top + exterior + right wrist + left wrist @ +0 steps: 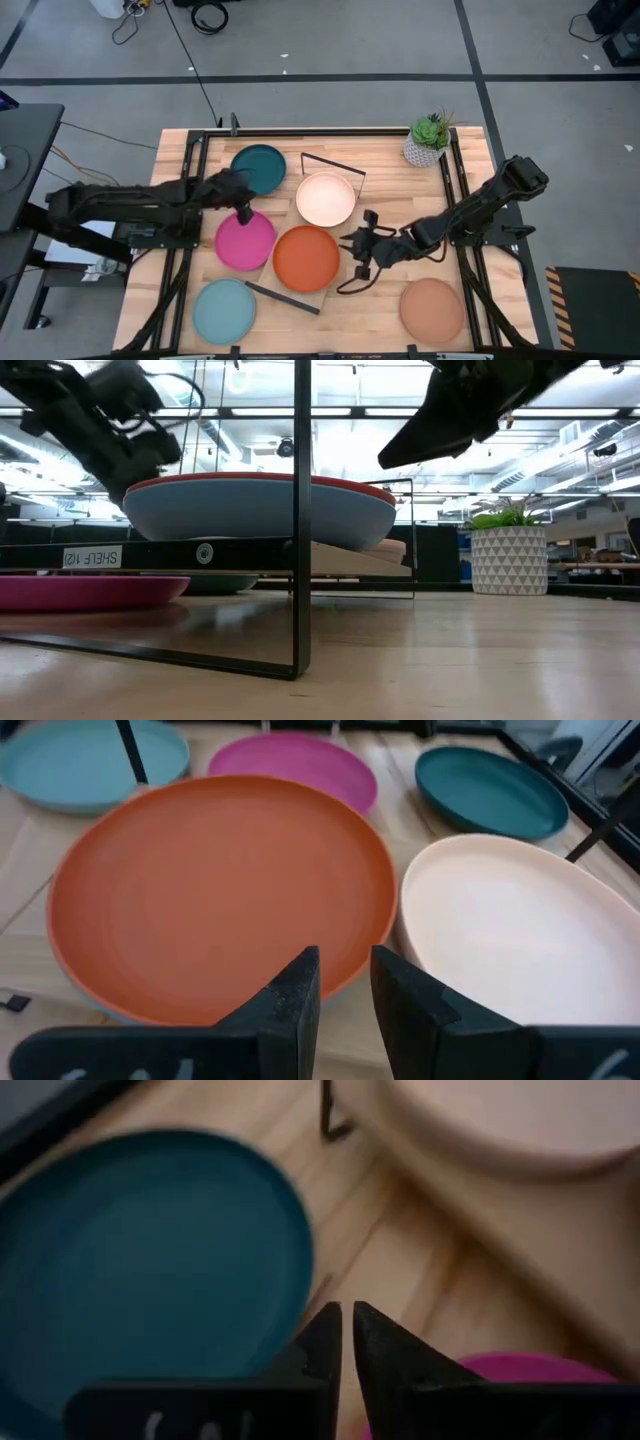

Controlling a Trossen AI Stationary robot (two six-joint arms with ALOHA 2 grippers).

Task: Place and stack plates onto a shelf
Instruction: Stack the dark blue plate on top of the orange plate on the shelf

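- The plates are partly shelved: the orange plate [306, 258] and the cream plate [326, 199] sit side by side on the shelf [283, 297], a wooden plank with black wire frames at both ends. In the low view the orange one lies on top of a pale blue or grey plate [260, 510], so one stack has been started; I cannot tell whether anything lies under the cream one.
- Left on the table: the dark teal plate [258, 168], the magenta plate [245, 241], the light blue plate [224, 311] and the tan-brown plate [432, 310]. By my count about half the job remains.
- The left gripper [243, 211] hangs between the dark teal and magenta plates, with the cream plate just off to its far side. Its fingers are pinched nearly together and hold nothing.
- The right gripper [362, 246] sits just beside the orange plate's rim, the cream plate near it on one side and the tan-brown plate well apart behind it. Its fingers are close together with only a slim gap, and they are empty.
- A potted plant [429, 140] stands at the table's far corner, clear of the work.
- Likely next: either arm must spread its fingers and take a loose plate by the rim.
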